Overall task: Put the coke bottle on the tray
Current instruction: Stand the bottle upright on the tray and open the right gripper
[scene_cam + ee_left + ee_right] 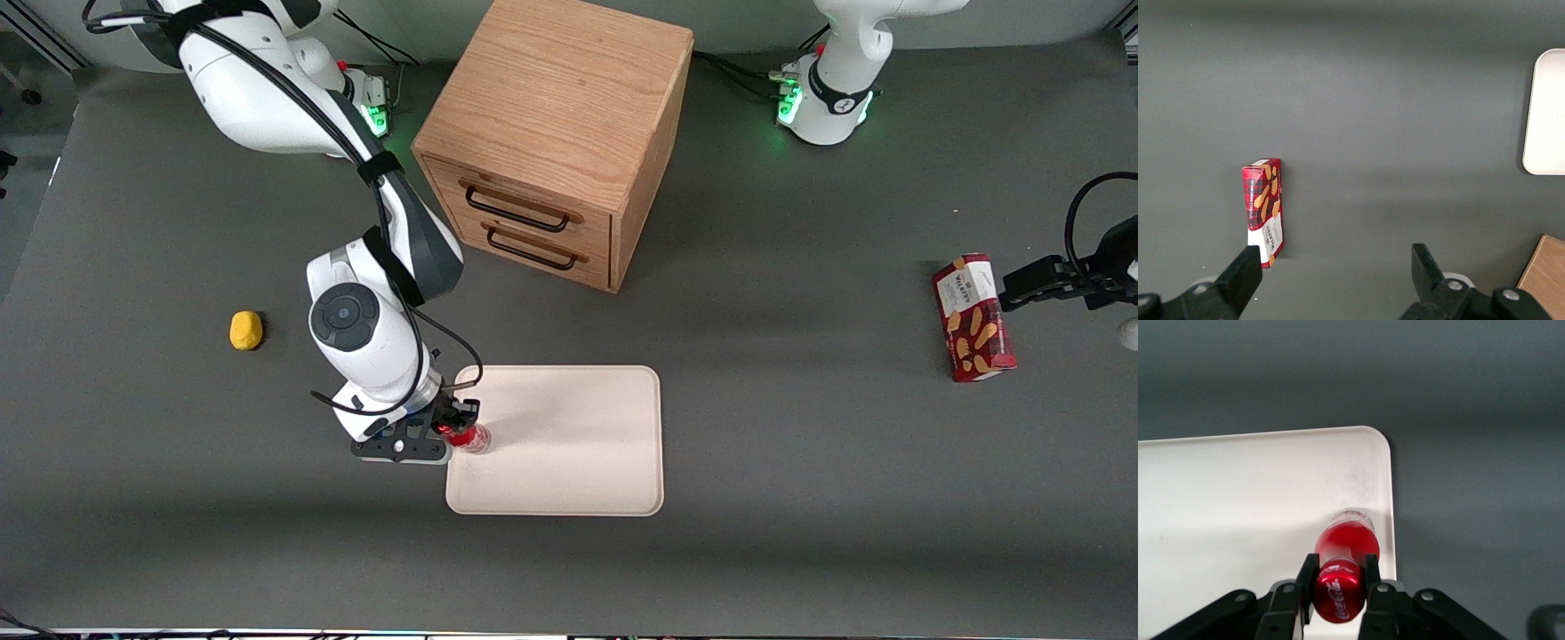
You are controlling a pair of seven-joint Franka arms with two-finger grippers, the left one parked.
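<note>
Pincer (pixel 452 423) shut tight round the cap of the small red coke bottle (pixel 468 436), red cap up, standing on the cream tray (pixel 569 440) near its rim. White writing on the cap seen only from the right wrist view.

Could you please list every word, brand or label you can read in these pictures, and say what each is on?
"Coca-Cola", white script on the red cap of the coke bottle, which the gripper holds shut over the tray.
White label on the snack box: print too blurred to read.
Nothing else bears text.
</note>
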